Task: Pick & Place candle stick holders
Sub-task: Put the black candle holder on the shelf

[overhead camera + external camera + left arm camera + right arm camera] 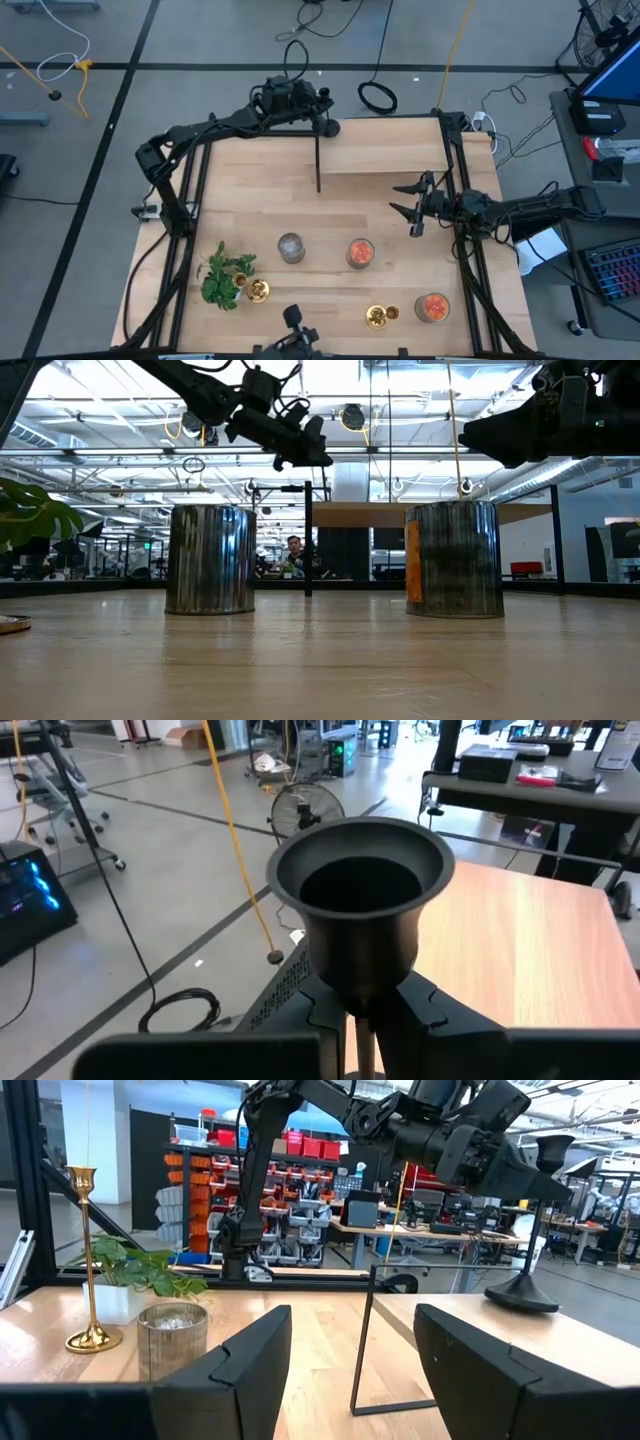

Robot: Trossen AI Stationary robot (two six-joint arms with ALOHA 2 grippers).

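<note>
The black candle stick holder (533,1230) stands upright at the far side of the table, its round base (520,1295) apparently resting on a raised wooden shelf (390,155). My left gripper (322,112) is shut on it just under its cup top (360,885). One gold holder (258,290) stands by its base beside the green plant (225,278). It also shows in the right wrist view (88,1260). The other gold holder (378,317) stands near the front edge. My right gripper (412,210) is open and empty at the table's right. My left gripper pinches the black holder's thin stem (364,1045) right below the cup, between its two fingers (320,1010). The fingers come from the table's left, slanting down, and lie across the stem. The holder stays upright, and its base seems to be on the shelf.
Three cans stand mid-table: a grey one (291,248), an orange one (360,252) and another orange one (432,306) at the front right. A thin black metal frame (362,1340) stands at the shelf's left end. Black frame posts (455,180) line both sides.
</note>
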